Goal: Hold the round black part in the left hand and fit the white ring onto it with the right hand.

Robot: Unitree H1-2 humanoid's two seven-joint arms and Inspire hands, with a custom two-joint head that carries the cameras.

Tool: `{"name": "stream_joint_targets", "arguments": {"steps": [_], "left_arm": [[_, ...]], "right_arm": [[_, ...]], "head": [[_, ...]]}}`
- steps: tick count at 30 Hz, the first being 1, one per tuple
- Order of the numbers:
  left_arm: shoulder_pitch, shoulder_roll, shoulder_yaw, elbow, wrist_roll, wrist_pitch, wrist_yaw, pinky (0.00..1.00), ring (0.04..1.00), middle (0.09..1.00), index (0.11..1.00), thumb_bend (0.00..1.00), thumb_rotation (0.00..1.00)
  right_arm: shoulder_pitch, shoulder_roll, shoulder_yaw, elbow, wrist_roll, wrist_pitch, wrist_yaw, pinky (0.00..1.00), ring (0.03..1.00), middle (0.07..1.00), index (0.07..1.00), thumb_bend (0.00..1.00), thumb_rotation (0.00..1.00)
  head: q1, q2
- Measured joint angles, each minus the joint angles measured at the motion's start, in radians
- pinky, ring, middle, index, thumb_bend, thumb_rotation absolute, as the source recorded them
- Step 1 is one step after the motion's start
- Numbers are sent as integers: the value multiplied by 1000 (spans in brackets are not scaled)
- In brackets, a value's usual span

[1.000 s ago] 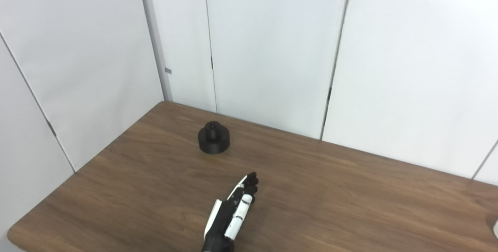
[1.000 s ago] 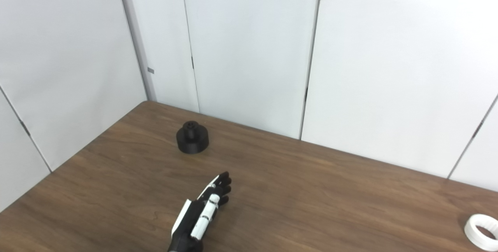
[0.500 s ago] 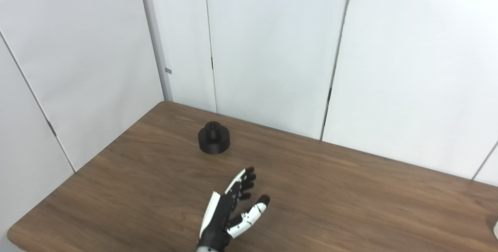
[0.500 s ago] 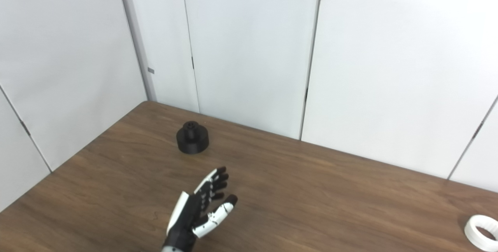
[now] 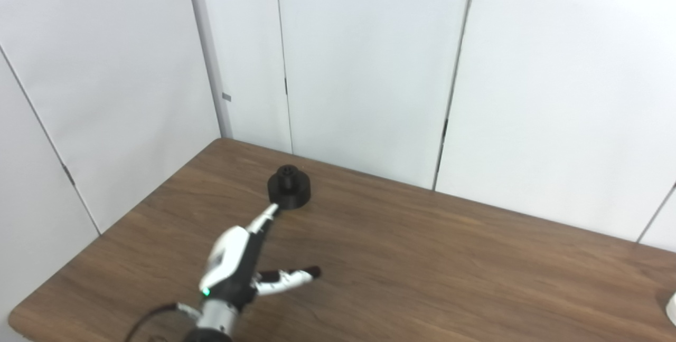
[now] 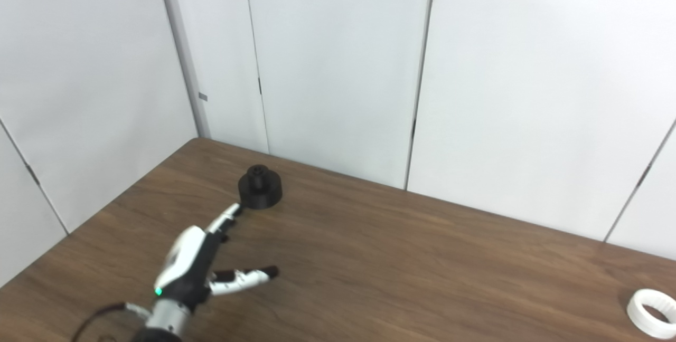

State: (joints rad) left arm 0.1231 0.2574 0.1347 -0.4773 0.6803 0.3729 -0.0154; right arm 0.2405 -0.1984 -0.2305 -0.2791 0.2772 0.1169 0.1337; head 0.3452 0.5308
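Observation:
The round black part point(image 5: 288, 188) stands upright on the brown table point(image 5: 422, 257), near the far left corner; it also shows in the right eye view point(image 6: 260, 188). My left hand point(image 5: 240, 257) is open and empty, its fingers stretched toward the part and the thumb spread to the right. The fingertips point(image 5: 271, 208) are just short of the part's near edge. The white ring point(image 6: 649, 306) lies flat at the table's far right. My right hand is out of view.
White wall panels point(image 5: 369, 67) stand behind the table and along its left side. The table's left edge point(image 5: 105, 236) runs close to my left arm. Bare wood lies between the black part and the ring.
My left hand has opened, turned and moved left and forward, from the table's middle front to just short of the black part. The part and the ring have not moved.

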Motion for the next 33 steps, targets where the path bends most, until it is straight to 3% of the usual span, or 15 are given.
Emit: {"name": "stream_joint_targets", "arguments": {"steps": [5,12,17,22,33], "left_arm": [[-61,73,4,45,83,7,0,986,963,943,906,1000,368],[-151,158,2,206,117,56,-44,1000,994,966,882,1000,403],[-233,166,-6,365,114,80,-31,1000,994,955,856,1000,442],[-320,179,-29,542,98,62,26,1000,986,945,853,1000,482],[-444,209,-68,828,15,1,98,995,974,939,846,1000,443]], "right_arm": [[6,9,7,-4,-8,14,-3,830,904,911,869,581,1000],[6,9,8,-19,-9,16,-8,857,925,920,878,602,1000],[10,10,11,-22,-10,16,-9,861,925,924,886,635,991],[11,10,12,-24,-16,16,-12,856,925,927,889,642,999],[16,9,15,-27,-29,18,-13,868,924,928,891,662,1000]], "head": [[-2,-2],[-5,0],[-8,5],[-9,8],[-14,14]]}}
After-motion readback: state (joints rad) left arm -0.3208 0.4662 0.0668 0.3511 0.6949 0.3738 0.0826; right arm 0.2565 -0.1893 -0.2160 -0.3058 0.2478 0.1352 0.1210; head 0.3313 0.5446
